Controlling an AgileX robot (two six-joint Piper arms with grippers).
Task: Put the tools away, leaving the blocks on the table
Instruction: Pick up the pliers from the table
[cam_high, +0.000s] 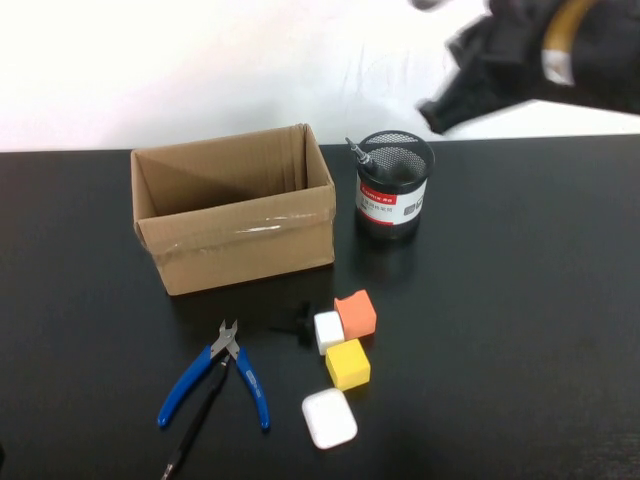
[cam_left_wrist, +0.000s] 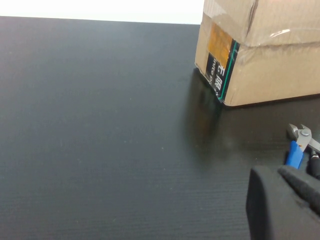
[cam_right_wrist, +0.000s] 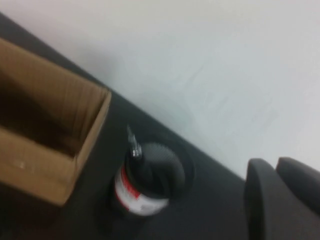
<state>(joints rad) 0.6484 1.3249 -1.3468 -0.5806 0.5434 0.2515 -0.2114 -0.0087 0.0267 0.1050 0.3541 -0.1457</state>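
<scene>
Nearest the robot on the black table (cam_high: 520, 330), a slim black screwdriver-like stick (cam_high: 193, 428) (cam_high: 215, 378) lies slanted at the front edge, its upper end running between the handles of the blue-handled pliers, whose steel jaws point toward the far side. Just right of them lies the flat white rounded case (cam_high: 329, 418), and just beyond it the yellow block (cam_high: 348, 364), then the smaller white block (cam_high: 328, 331) and the orange block (cam_high: 356, 314), the three clustered and touching or nearly so. A tiny black object (cam_high: 300, 324) sits against the white block's left side. Farther back stands the open cardboard box (cam_high: 235, 210), and to its right the black mesh pen cup (cam_high: 394, 185) with a red-and-white label, holding a second stick (cam_high: 358, 152) whose metal tip leans out over the rim. The left gripper (cam_left_wrist: 295, 192) sits low over the table beside the pliers, seen only in its wrist view, its fingers closed together on nothing. The right gripper (cam_right_wrist: 280, 192) hangs high above the far right of the table, beyond and to the right of the cup, its fingers (cam_right_wrist: 260, 195) drawn together and empty.
</scene>
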